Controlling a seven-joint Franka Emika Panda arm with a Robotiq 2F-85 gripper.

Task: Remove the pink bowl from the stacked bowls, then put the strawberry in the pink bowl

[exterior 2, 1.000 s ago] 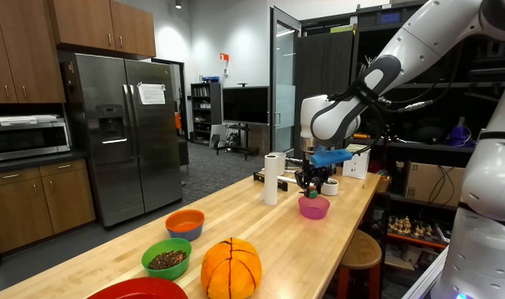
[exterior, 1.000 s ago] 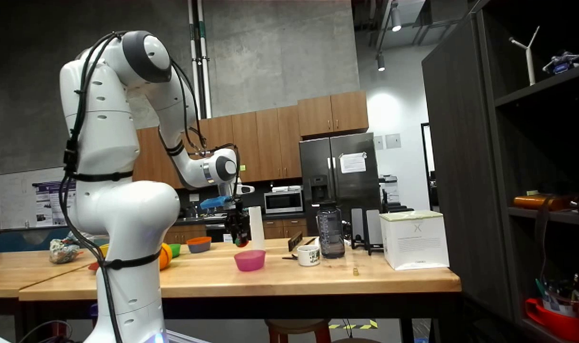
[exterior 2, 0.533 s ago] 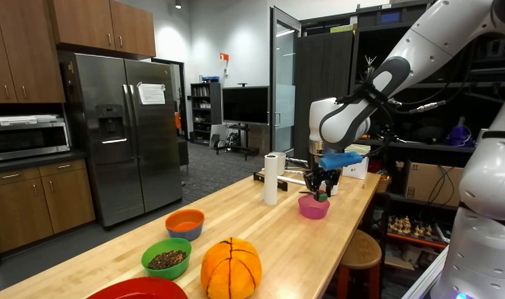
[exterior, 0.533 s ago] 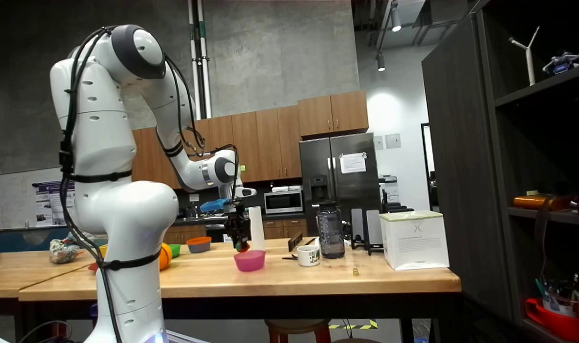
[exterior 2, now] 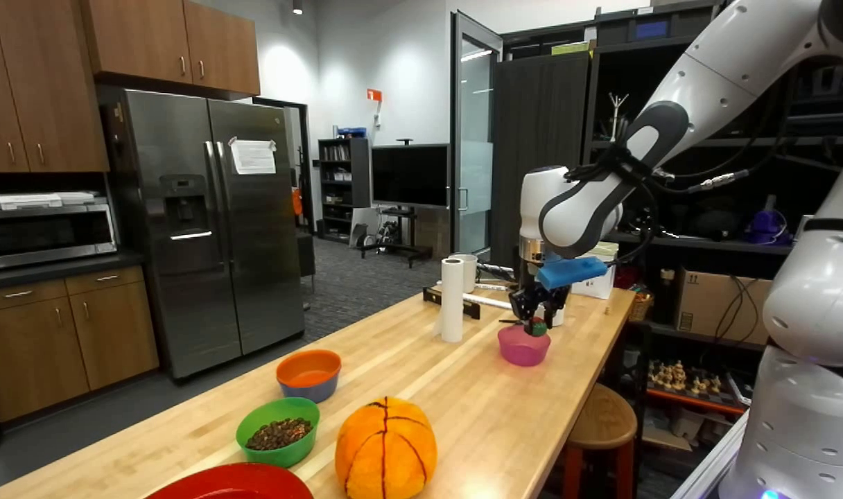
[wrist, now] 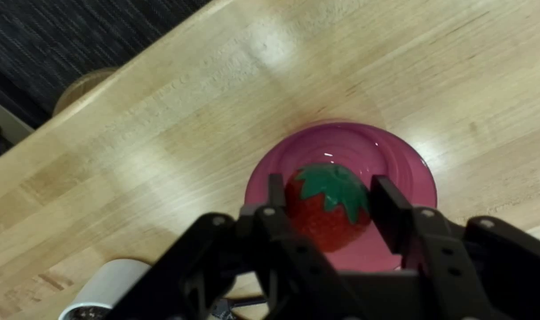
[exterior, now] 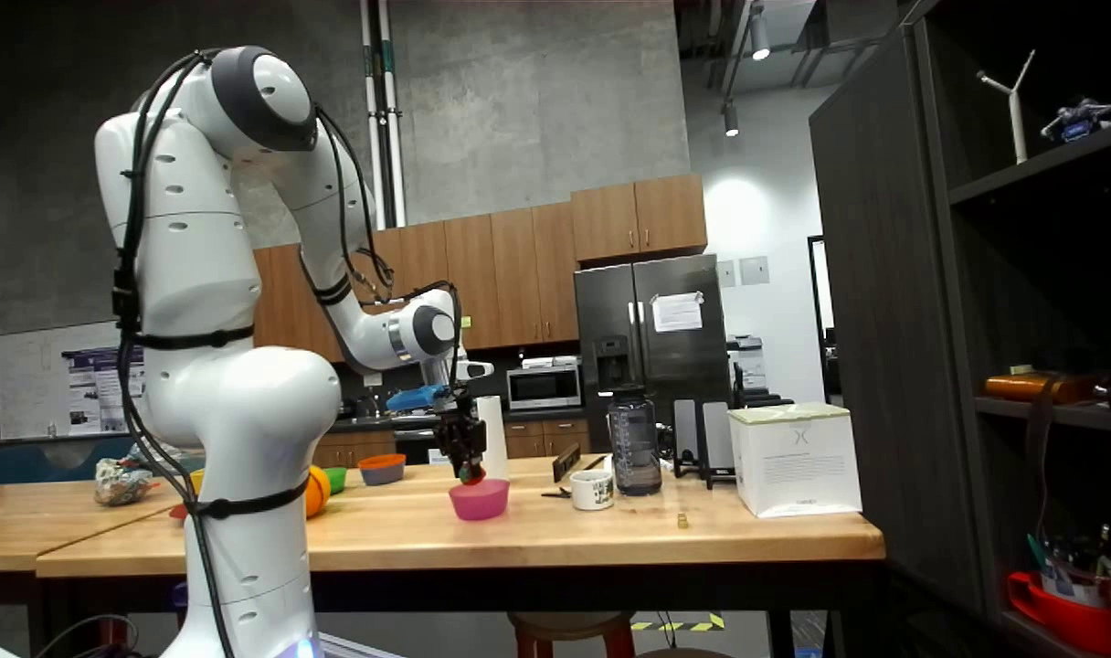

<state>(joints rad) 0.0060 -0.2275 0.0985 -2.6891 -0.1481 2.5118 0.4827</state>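
red with a green cap, the strawberry [wrist: 324, 220] was clasped between the two black fingers [wrist: 277, 191] of the gripper [wrist: 327, 190] and held over the mouth of the pink bowl [exterior 2: 524, 349]; contact with the bowl could not be determined. the bowl was supported upright on the wooden table [exterior 2: 477, 416], well apart from the orange bowl [exterior 2: 309, 371] nested in the blue bowl [exterior 2: 319, 392].

Strawberry [wrist: 328, 211] in the gripper [wrist: 331, 192], over the bowl [exterior: 479, 505], and in an exterior view there's the paper roll [exterior: 494, 436] behind that bowl, stacked bowls [exterior: 382, 470] back left, and mug [exterior: 592, 493], bottle [exterior: 636, 448], then box [exterior: 798, 461] running off to the right.
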